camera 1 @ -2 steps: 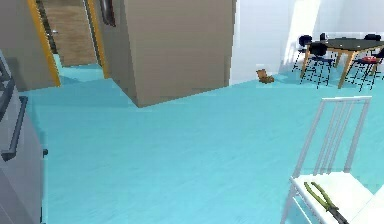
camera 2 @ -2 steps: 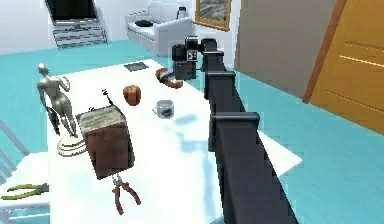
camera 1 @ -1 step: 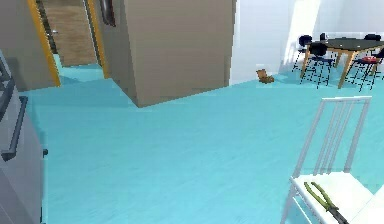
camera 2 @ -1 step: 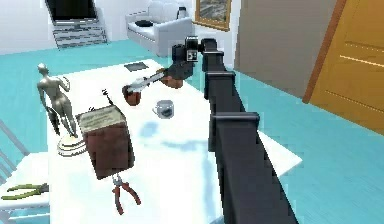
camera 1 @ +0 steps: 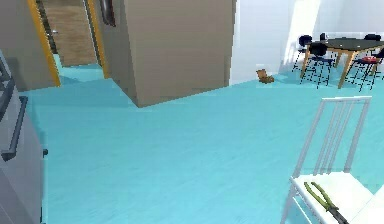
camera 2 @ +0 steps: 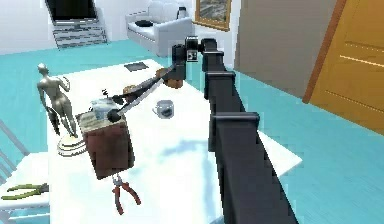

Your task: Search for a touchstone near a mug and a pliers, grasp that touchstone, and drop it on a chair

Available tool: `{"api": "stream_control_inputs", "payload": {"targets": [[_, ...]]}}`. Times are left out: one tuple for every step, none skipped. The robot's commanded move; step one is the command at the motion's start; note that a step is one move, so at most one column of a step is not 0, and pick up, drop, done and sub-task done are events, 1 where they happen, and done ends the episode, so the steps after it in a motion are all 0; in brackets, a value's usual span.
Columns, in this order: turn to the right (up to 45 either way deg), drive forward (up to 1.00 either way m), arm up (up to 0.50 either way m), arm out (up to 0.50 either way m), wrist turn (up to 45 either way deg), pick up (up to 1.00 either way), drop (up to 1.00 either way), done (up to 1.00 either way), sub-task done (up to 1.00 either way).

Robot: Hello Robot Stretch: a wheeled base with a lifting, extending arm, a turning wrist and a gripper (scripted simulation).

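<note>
Pincer point(camera 2: 115, 110) observed centre-left against the white table point(camera 2: 170, 160), near a mug point(camera 2: 163, 107) and a statue point(camera 2: 55, 100); whether it holds anything cannot be told.

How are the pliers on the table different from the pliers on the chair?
The table pliers have red handles; the chair pliers have yellowish-green handles. The table pliers lie on a white table by a brown box; the chair pliers lie on a white chair seat. Both lie flat.
</note>
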Motion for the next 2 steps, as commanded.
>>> {"api": "stream_control_inputs", "payload": {"targets": [[0.0, 0.00, 0.00, 0.00, -27.0, 0.00, 0.00, 0.00, 0.00], [0.0, 0.00, 0.00, -0.46, 0.0, 0.00, 0.00, 0.00, 0.00]]}}
